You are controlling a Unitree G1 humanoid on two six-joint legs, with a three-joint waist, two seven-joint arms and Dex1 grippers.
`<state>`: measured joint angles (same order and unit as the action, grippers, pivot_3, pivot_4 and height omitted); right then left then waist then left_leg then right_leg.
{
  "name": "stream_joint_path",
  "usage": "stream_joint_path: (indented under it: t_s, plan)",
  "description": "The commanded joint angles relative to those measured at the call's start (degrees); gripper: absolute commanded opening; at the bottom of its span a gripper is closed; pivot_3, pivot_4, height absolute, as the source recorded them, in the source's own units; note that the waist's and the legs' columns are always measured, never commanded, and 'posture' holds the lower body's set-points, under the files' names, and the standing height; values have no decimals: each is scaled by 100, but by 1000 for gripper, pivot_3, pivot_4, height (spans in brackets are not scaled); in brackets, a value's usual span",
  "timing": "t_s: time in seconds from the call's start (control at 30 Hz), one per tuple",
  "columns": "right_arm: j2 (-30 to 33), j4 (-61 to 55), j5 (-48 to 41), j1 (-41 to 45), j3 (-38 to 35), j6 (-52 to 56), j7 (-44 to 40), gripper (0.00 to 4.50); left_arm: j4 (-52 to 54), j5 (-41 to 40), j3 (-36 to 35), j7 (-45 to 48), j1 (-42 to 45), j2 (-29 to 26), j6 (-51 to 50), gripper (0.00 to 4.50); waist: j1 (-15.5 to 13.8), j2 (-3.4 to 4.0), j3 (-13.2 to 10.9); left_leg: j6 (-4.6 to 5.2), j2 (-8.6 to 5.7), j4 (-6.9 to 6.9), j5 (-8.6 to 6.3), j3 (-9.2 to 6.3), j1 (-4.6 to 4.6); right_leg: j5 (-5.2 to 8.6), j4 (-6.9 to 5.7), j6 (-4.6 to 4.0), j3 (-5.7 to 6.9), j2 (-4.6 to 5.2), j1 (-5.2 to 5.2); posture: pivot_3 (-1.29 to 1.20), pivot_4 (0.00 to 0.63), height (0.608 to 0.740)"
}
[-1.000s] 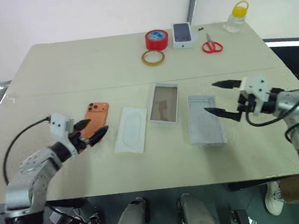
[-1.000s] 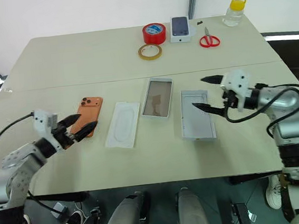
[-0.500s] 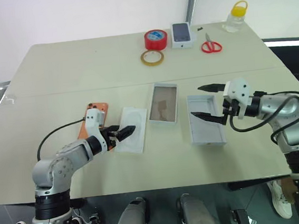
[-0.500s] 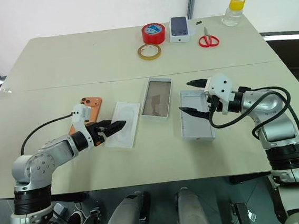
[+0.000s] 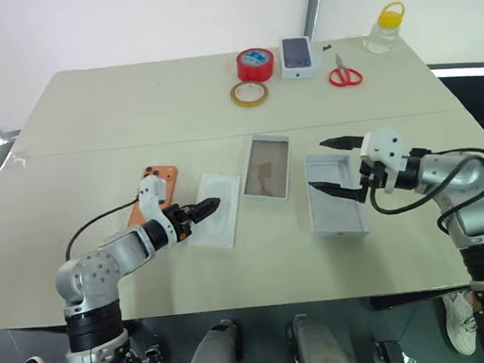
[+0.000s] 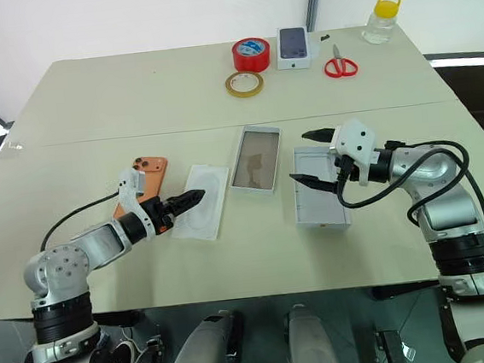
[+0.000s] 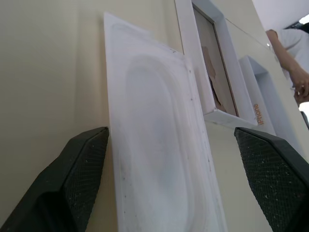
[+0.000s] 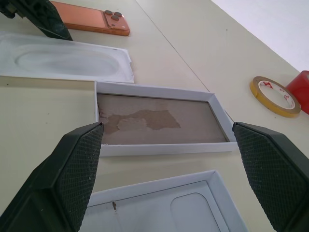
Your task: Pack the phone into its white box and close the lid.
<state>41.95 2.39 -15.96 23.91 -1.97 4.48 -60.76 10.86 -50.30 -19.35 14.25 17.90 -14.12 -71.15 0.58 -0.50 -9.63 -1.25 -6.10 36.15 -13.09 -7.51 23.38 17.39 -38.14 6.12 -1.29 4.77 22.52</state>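
Left gripper (image 5: 213, 206), jaws apart, hovers over the white insert (image 5: 214, 209); right gripper (image 5: 333, 167), jaws apart, over the lid (image 5: 336, 196).

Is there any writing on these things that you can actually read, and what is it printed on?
"iPhone", in small orange letters on the outer side wall of the lid, seen in the left wrist view.
Red tape roll: marks on its blue top label, too small to read.
Small printed box: only a phone picture, no legible words.
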Motion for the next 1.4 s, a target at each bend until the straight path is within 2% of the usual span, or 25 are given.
stream_joint_path:
  t_s: [0.03, 0.1, 0.43, 0.5, 0.57, 0.6, 0.77, 1.0, 1.13, 1.3, 1.37, 1.4]
  plan:
    - [-38, -186, -21, 163, -5, -95, 14, 4500, -8, -150, 9, -153, -148, 113, -287, 2678, 0, 0, 0, 0, 0, 0, 0, 0, 0, 0, 0, 0, 0, 0, 0, 0, 150, 740]
    - [-58, -195, -19, 179, 23, -97, 20, 4500, 22, -124, 11, -220, -192, 139, -330, 1612, 1, 0, 0, 0, 0, 0, 0, 0, 0, 0, 0, 0, 0, 0, 0, 0, 150, 740]
    - [-103, -131, -5, 249, 102, -153, 25, 4500, -61, -99, -27, -289, -255, 54, -319, 1612, 9, 0, 1, -1, 1, -1, 0, 0, -1, 0, 0, 0, -1, -1, 0, 0, 150, 740]
    - [-124, -159, 20, 244, 140, -168, 38, 4500, -85, -105, -51, -340, -238, 114, -308, 1051, 8, 0, 1, 0, 1, -1, 0, 0, -1, 0, 0, 0, -1, -1, 0, 0, 150, 740]
    - [-166, -218, 48, 226, 203, -164, 61, 4500, -86, -121, -55, -387, -227, 140, -325, 239, 5, -1, 1, 0, 1, -1, 0, 0, -1, 0, 0, 0, -1, -1, 1, 0, 150, 740]
    - [-185, -239, 56, 220, 227, -158, 68, 4500, -80, -115, -41, -404, -226, 130, -332, 48, 3, -1, 1, 0, 1, -1, 0, 0, -1, 0, 0, 0, -1, -1, 1, 0, 150, 740]
    - [-313, -318, 212, 152, 538, -60, 74, 4500, -78, -149, -57, -384, -194, 150, -236, 48, 4, -1, 1, -2, 1, -2, 1, 0, -1, 0, 0, 0, -1, -1, 1, 0, 150, 740]
    - [-877, -274, 614, 456, 1202, 255, 301, 4500, -70, -182, -375, -468, 153, -104, -84, 48, 11, -3, 1, -10, 2, -3, 6, -2, 0, 0, -2, 0, -1, -4, 5, 0, 150, 740]
    - [-1193, 5, 956, 715, 1539, 464, 537, 4500, -149, -409, -791, -619, 436, -222, -150, 48, 21, -5, -1, -16, 2, -3, 9, -2, 3, 0, -2, 0, -1, -4, 9, 0, 150, 740]
    - [-1428, 762, 1418, 1107, 1856, 575, 695, 4500, 23, -570, -933, -709, 516, -264, -173, 48, 18, -6, 0, -22, 1, -3, 13, -2, 3, 0, -2, -1, -1, -4, 10, 0, 150, 740]
    - [-1464, 924, 1369, 1204, 1927, 737, 489, 4500, 84, -561, -904, -732, 459, -270, -118, 48, 12, -7, 0, -22, -1, -4, 13, -2, 3, 0, -2, -1, -1, -3, 10, 0, 150, 740]
    - [-1477, 1022, 1412, 1254, 1972, 749, 460, 3942, 130, -530, -867, -716, 422, -284, -67, 0, 14, -7, 0, -22, 0, -4, 13, -2, 3, 0, -2, 0, -1, -3, 10, 0, 150, 740]
